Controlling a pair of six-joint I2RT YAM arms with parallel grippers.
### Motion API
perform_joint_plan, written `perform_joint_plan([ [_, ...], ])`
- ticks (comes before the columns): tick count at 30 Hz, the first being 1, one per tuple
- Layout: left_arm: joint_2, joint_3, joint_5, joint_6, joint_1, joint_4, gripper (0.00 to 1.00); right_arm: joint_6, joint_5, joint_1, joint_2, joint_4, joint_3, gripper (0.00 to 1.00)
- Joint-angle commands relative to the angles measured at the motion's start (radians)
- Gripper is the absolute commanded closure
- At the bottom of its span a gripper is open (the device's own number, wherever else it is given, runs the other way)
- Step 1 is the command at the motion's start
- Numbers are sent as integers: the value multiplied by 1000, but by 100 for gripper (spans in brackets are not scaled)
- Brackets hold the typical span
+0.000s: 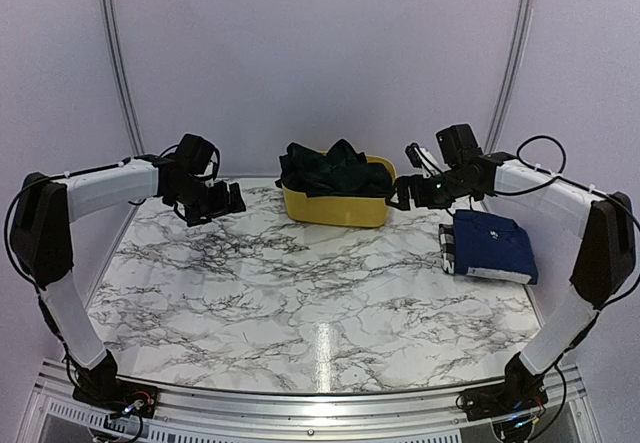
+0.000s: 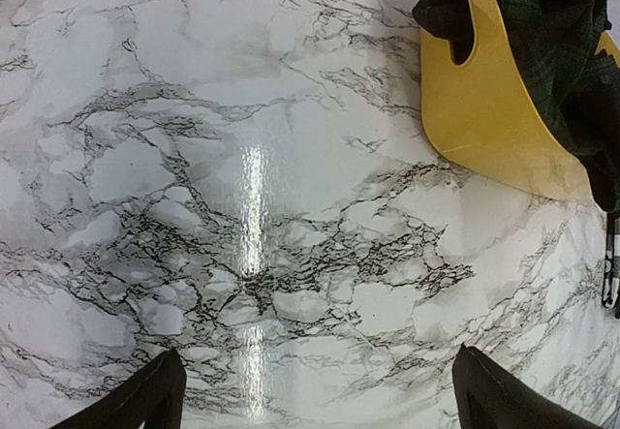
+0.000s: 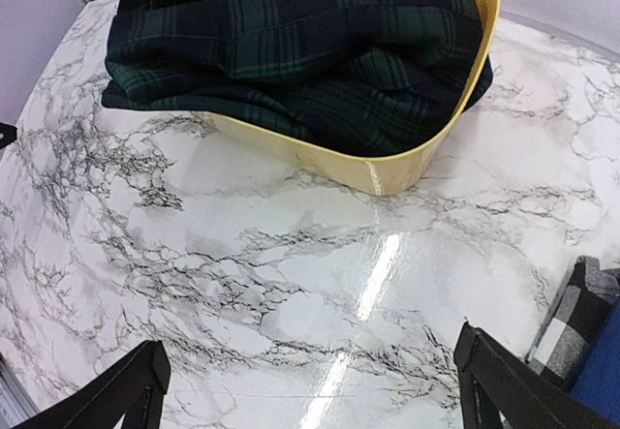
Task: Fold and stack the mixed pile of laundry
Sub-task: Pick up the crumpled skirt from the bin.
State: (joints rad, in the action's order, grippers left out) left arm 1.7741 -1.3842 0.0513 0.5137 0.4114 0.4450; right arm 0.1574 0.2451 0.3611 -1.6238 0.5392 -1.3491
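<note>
Top view: left gripper (image 1: 228, 201) and right gripper (image 1: 403, 195) hover either side of the yellow tub (image 1: 335, 211). The folded navy garment (image 1: 492, 245) lies near the right fingers, base-side, with the checked garment (image 1: 447, 247) apparently under it, only an edge showing. Left wrist: fingers (image 2: 136, 405) spread wide, nothing held, tub ahead-right of them. Right wrist: fingers (image 3: 504, 381) wide apart, empty, tartan garment (image 3: 291, 51) heaped in the tub straight ahead. Looks like two are stacked and the tartan is still to be pulled out, folded and added.

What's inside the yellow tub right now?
A crumpled dark green-navy tartan garment fills the yellow tub and hangs over its rim. Anything beneath it, and the tub's floor, is covered, so I cannot tell whether more laundry lies underneath.
</note>
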Motion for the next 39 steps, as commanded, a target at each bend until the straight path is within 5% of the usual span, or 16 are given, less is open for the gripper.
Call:
perform_joint_plan([
  [1, -83, 15, -13, 8, 1, -32, 1, 14, 4, -8, 70, -62, -10, 2],
  [14, -93, -15, -27, -25, -3, -40, 1, -4, 9, -13, -37, -23, -192, 2],
  [30, -59, -75, -43, -38, -15, -38, 1, -49, -70, 33, -654, 225, -921, 2],
  [39, -50, -51, -34, -37, -39, -35, 1, -32, -194, 68, -876, 219, -1015, 2],
])
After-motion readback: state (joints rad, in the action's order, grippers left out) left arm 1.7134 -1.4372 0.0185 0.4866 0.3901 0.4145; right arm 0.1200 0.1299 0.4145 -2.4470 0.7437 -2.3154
